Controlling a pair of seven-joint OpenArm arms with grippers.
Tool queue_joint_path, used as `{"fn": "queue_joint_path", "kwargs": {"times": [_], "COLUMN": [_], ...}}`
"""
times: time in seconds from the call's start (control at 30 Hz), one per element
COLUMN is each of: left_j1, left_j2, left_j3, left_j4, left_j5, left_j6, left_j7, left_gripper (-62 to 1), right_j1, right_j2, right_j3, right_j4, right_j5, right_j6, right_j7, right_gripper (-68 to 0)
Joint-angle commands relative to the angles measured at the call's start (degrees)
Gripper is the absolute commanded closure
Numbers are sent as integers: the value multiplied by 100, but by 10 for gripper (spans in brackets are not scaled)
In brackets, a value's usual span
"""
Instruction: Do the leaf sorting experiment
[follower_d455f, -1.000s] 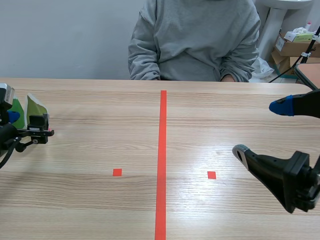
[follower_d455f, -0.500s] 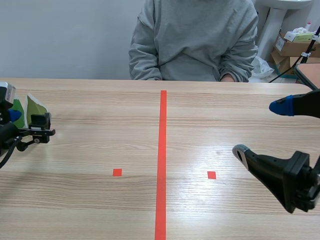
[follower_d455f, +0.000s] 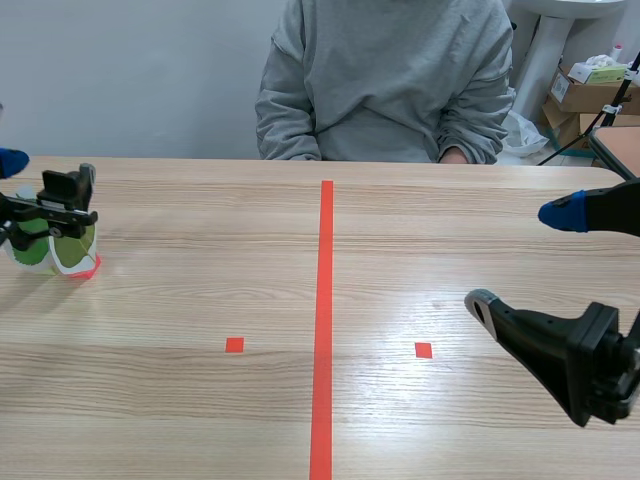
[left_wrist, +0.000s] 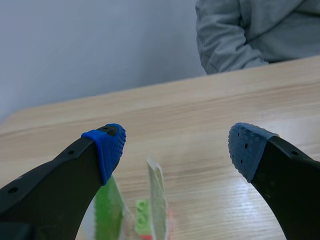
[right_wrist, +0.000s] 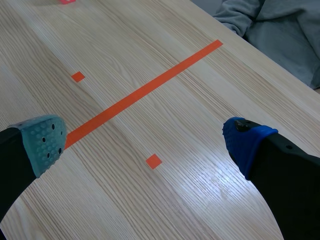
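Jaws wide and empty on both arms, left over leaf cards (follower_d455f: 50, 250) near table (follower_d455f: 200, 290) edge.

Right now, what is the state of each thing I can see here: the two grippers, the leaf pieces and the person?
left gripper: open, holding nothing, above the leaf pieces.
right gripper: open, holding nothing, above the table.
leaf pieces: on the table near its left end, not gripped, apparently standing on edge.
person: seated across the table.
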Motion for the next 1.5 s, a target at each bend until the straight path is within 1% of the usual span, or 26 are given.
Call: {"fn": "queue_joint_path", "kwargs": {"times": [0.0, 0.2, 0.3, 0.47, 0.6, 0.7, 0.9, 1.17, 1.47], "left_j1": [133, 892, 1309, 1993, 2535, 2944, 3654, 4494, 5119], "left_j2": [-175, -555, -708, -949, -1123, -1182, -1180, -1178, -1178], "left_j3": [-79, -79, -79, -79, -79, -79, -79, -170, -643], "left_j4": [319, 1641, 2326, 3206, 3720, 4028, 4575, 5158, 5278], "left_j5": [-61, -109, -186, -186, -186, -184, -181, -179, -181], "left_j6": [-9, -70, -260, -619, -750, -772, -769, -772, -791], "left_j7": [-4, 26, 37, 39, 39, 44, 260, 448, 640], "left_gripper": [-450, -450, -450, -450, -450, -450, -450, -450, -450], "right_j1": [81, 81, 81, 81, 81, 81, 81, 81, 76], "right_j2": [11, 11, 11, 13, 13, 13, 13, 13, 13], "right_j3": [52, 52, 52, 52, 52, 52, 52, 52, 52], "right_j4": [22, 22, 22, 22, 22, 22, 22, 22, 22], "right_j5": [83, 83, 83, 83, 83, 85, 85, 83, 85], "right_j6": [44, 44, 44, 44, 44, 44, 44, 44, 44], "right_j7": [70, 70, 70, 70, 70, 70, 70, 68, -35], "right_gripper": [-655, -655, -655, -655, -655, -655, -655, -655, -655]}}
